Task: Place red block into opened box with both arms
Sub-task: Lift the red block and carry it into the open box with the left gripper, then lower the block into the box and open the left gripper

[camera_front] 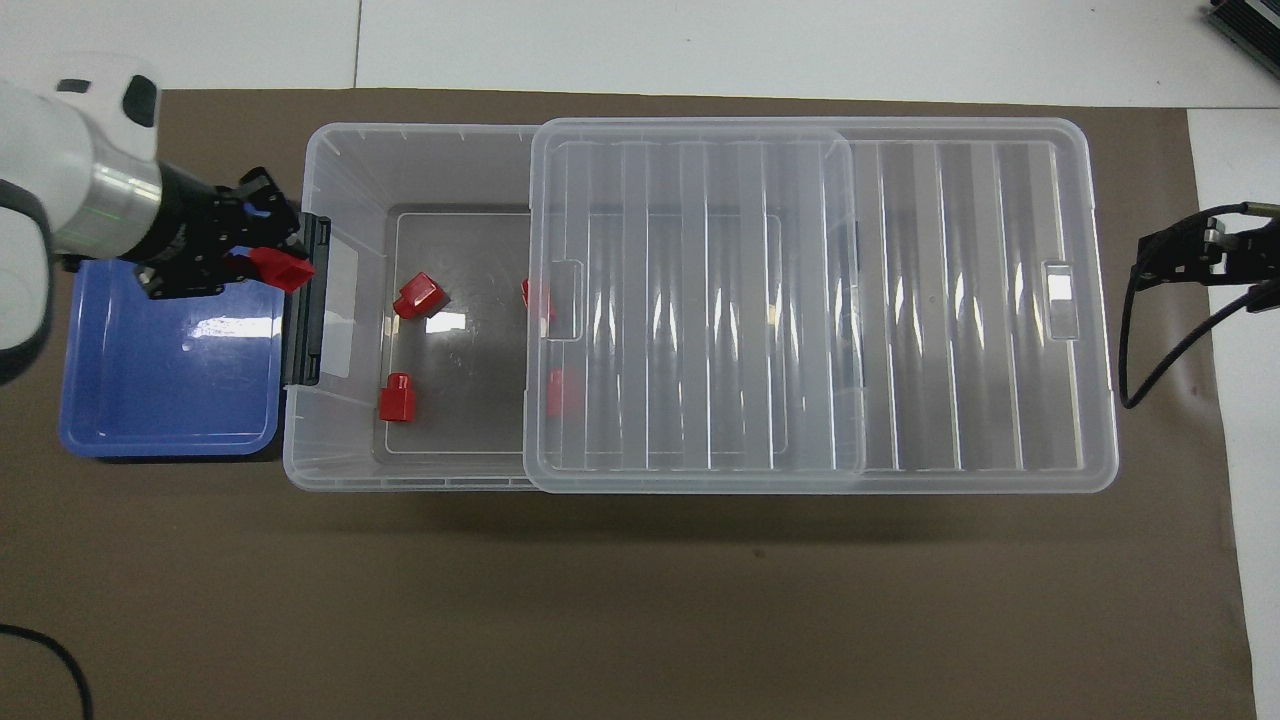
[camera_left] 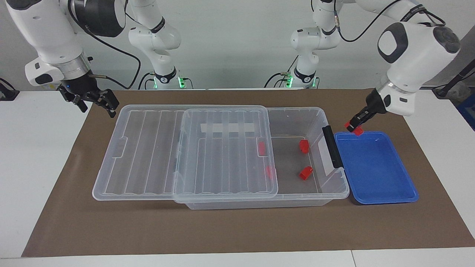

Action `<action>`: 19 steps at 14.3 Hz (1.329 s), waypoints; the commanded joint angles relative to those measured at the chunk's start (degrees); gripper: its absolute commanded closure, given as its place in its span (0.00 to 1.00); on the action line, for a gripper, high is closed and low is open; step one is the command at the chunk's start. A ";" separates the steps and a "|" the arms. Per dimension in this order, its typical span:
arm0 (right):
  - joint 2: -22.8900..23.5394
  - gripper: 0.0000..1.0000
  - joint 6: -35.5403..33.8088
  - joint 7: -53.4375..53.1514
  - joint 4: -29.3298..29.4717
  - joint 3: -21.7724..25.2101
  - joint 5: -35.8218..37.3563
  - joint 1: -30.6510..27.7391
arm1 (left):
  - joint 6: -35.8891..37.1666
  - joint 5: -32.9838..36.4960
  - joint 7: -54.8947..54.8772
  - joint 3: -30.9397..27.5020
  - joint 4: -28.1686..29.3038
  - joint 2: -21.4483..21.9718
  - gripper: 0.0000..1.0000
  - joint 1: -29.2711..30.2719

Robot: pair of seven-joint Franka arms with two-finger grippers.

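My left gripper (camera_left: pixel 354 126) (camera_front: pixel 262 265) is shut on a small red block (camera_left: pixel 357 129) (camera_front: pixel 281 268). It holds the block in the air over the corner of the blue tray (camera_left: pixel 378 174) (camera_front: pixel 170 400), beside the box's black handle (camera_left: pixel 332 146) (camera_front: pixel 308 300). The clear box (camera_left: pixel 297 109) (camera_front: pixel 400 130) stands open at that end. Its ribbed lid (camera_left: pixel 222 148) (camera_front: pixel 800 300) is slid toward the right arm's end. My right gripper (camera_left: pixel 94 104) (camera_front: pixel 1190 250) hangs open and empty just off the lid's end.
Two red blocks (camera_left: pixel 304 146) (camera_left: pixel 305 172) lie on the uncovered floor of the box. Two more (camera_left: pixel 262 148) (camera_left: pixel 268 171) show through the lid's edge. Nothing lies in the blue tray. Everything stands on a brown mat (camera_left: pixel 237 230).
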State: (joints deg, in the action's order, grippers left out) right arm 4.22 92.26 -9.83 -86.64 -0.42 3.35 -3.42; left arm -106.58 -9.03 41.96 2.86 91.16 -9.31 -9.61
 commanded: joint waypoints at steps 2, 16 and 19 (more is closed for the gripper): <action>-0.61 0.00 -1.03 0.96 -0.46 -0.28 -1.32 -0.62 | -7.83 4.88 2.43 -1.02 5.68 -1.23 1.00 -7.86; -4.66 0.00 -0.15 -3.08 -6.35 -0.81 -2.91 4.13 | -31.41 20.01 8.50 -1.28 26.26 -7.92 1.00 -14.65; -4.66 0.00 -0.24 -2.91 -6.35 -0.81 -2.91 3.60 | -31.32 20.10 8.23 -1.37 26.26 -7.92 0.00 -14.29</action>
State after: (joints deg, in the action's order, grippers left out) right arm 1.14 91.17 -12.07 -91.14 -1.04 0.52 0.89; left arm -136.23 9.57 50.08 1.80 114.91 -17.99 -24.32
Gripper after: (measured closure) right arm 0.000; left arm 0.608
